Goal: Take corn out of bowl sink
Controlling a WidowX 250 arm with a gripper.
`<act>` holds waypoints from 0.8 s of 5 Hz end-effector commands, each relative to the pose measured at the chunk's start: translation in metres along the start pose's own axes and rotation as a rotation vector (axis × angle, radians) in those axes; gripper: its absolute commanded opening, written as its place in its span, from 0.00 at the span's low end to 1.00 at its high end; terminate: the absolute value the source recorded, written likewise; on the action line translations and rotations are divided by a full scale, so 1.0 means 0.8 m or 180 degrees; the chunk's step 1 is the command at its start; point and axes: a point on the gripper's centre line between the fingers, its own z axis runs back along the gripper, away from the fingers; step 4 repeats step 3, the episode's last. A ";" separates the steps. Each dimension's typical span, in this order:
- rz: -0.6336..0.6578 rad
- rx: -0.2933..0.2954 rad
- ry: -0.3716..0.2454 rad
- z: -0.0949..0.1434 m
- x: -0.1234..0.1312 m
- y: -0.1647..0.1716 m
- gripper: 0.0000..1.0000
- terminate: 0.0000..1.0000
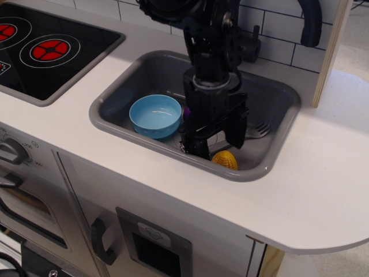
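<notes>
The tool [218, 144] is hanging with its fingers apart, holding nothing. The corn [225, 160] is lying just under it on the sink [271, 167] floor, outside the bowl [155, 115].

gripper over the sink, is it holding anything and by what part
Nothing is held. The gripper has its jaws spread, and the corn lies on the sink floor just below them, outside the empty bowl.

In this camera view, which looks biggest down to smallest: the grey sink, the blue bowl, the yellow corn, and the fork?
1. The sink, by far the largest.
2. The bowl.
3. and 4. The corn and the fork look alike in size; the fork is partly hidden behind the gripper, so I will not rank them.
</notes>
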 end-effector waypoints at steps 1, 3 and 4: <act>-0.0135 -0.0406 -0.0235 0.109 0.054 -0.020 1.00 0.00; -0.0135 -0.0406 -0.0235 0.109 0.054 -0.020 1.00 1.00; -0.0135 -0.0406 -0.0235 0.109 0.054 -0.020 1.00 1.00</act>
